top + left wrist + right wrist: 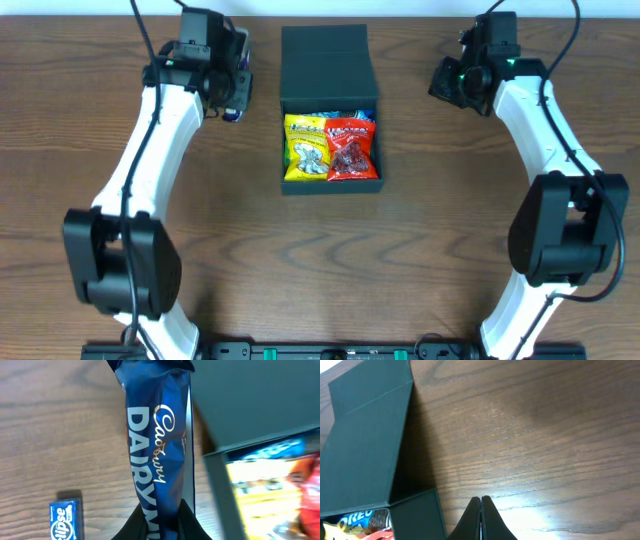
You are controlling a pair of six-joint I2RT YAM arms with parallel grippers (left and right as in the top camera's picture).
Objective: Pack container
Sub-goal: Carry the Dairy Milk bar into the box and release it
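Observation:
The dark teal container (325, 60) stands at the middle back of the table with its flap lid folded open behind it. It holds a yellow snack packet (305, 148), a red snack packet (350, 148) and a blue Oreo pack (357, 519) at the back. My left gripper (232, 88) is just left of the container. It is shut on a blue Cadbury Dairy Milk bar (157, 445), held above the wood beside the container wall (217, 490). My right gripper (450, 80) is shut and empty (481, 502), over bare table right of the lid (365, 445).
A small blue Eclipse mints pack (65, 519) lies on the wooden table left of the held bar. Both arm bases stand at the front edge of the table.

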